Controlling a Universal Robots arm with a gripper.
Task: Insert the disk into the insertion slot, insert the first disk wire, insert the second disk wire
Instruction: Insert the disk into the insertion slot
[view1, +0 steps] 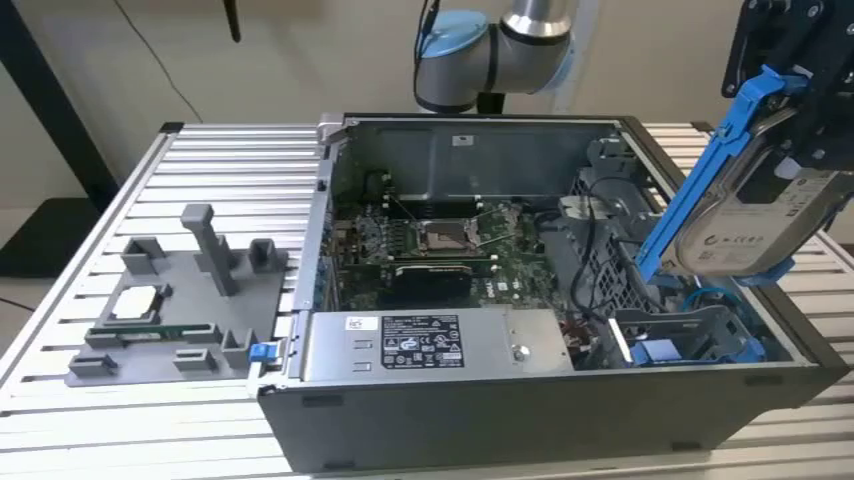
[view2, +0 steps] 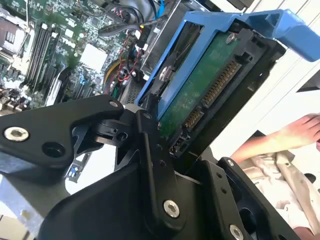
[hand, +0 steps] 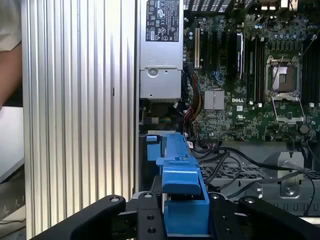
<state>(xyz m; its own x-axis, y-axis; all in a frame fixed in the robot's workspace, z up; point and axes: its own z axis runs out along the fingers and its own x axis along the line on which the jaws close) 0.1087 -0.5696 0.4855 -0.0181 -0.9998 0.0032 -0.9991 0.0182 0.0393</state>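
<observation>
On the exterior view's left a grey fixture tray (view1: 174, 300) lies on the slatted table (view1: 80, 420). In the middle stands the open computer case (view1: 534, 420), with the power-supply box (view1: 427, 345) at its near wall. Further right, the insertion slot (view1: 687, 335) shows its blue tabs. Above it the disk (view1: 754, 225) hangs tilted, clear of the bay, with the jaws of the gripper (view1: 798, 125) clamped on its blue carrier frame (hand: 180, 170). The disk is likely dense and rigid, while its bare circuit board (view2: 200, 95) and connector pins look fragile. The plastic frame probably flexes, so its side rails seem the safest hold.
</observation>
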